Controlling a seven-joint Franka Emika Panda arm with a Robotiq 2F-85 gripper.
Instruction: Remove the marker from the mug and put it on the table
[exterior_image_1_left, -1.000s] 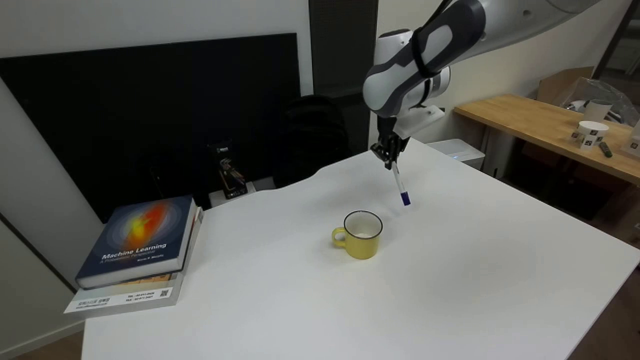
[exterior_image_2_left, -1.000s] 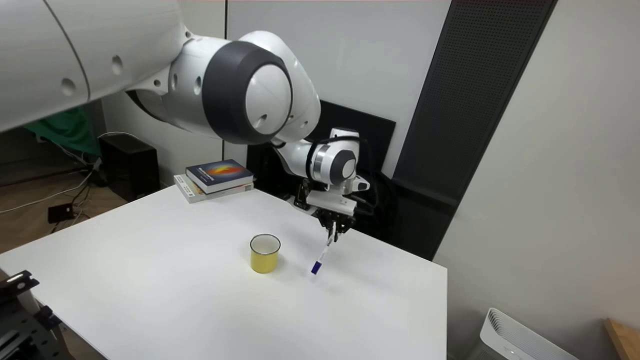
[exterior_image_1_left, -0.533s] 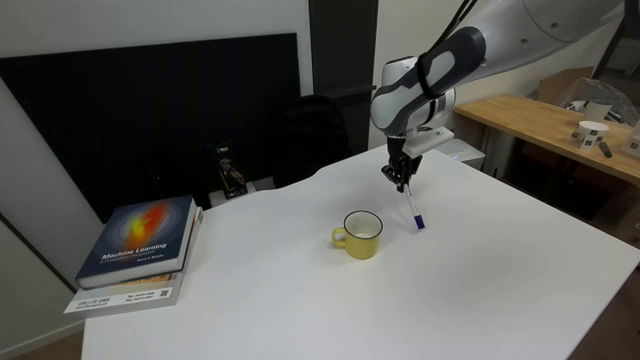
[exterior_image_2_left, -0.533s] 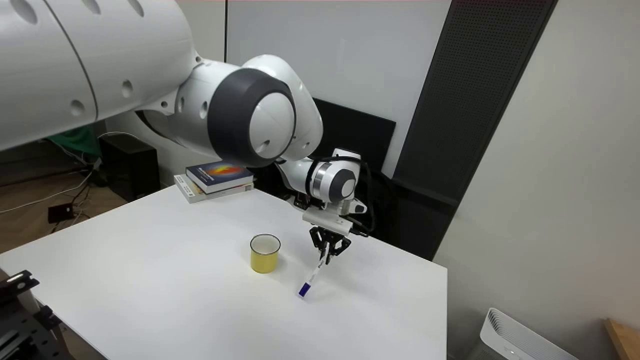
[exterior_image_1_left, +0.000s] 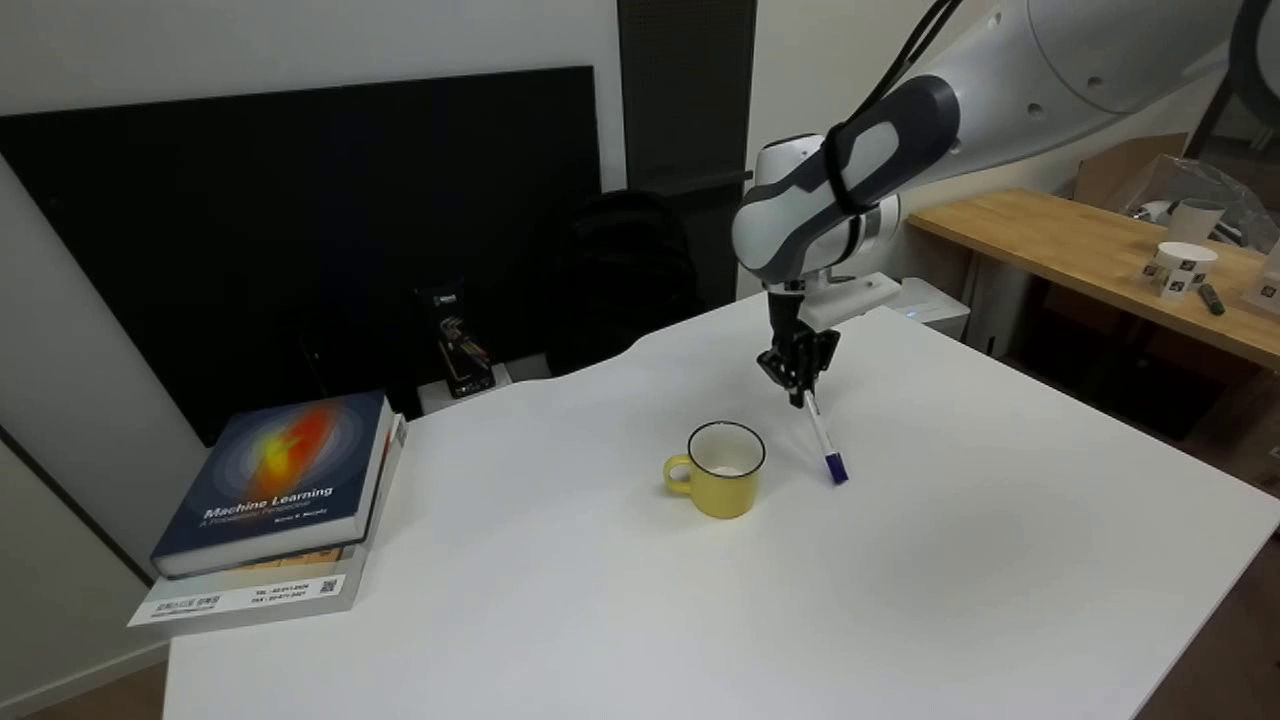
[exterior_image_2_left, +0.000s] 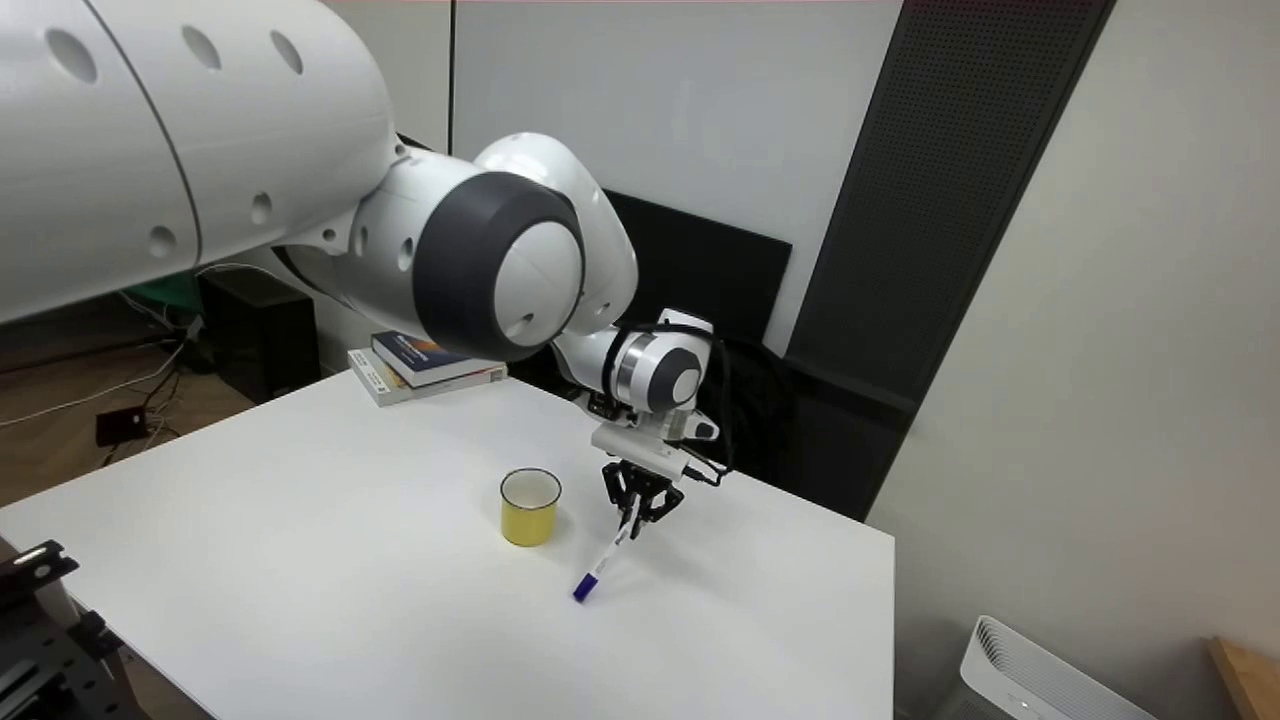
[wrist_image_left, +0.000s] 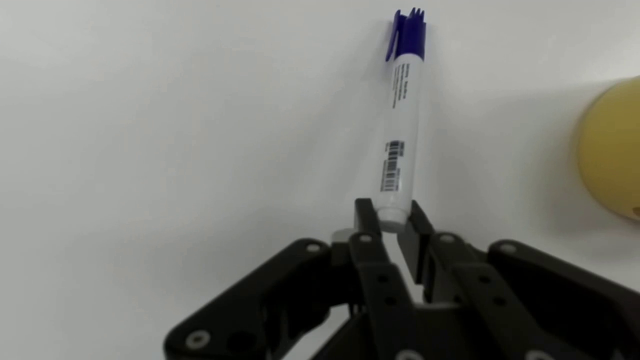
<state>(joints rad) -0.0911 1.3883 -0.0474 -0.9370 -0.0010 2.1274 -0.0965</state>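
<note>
Pinches the marker (wrist_image_left: 402, 125) by its white end in the narrow hand (wrist_image_left: 393, 220); slants with the blue cap (wrist_image_left: 413, 37) lowest toward the counter (exterior_image_1_left: 600, 600), with no telling whether touching or just above; seems past the removal and into the placing; likely calls next for tipping flatter, settling the whole length down, then gently easing the fingertips (wrist_image_left: 366, 215) apart; hangs near the mug (wrist_image_left: 617, 155) but apart from it; shows the marker's barcode plainly in the wrist view alone, yet only a yellow slice of the mug there; shows the handle (exterior_image_1_left: 669, 474), facing away from the marker, in an exterior view; shows the yellow wall (exterior_image_2_left: 528, 525) without any handle in sight in an exterior view; farthest, reveals two stacked books (exterior_image_1_left: 270, 480) fully in an exterior view; covers part of the top book (exterior_image_2_left: 415, 362) with the arm (exterior_image_2_left: 480, 260) in an exterior view.
</note>
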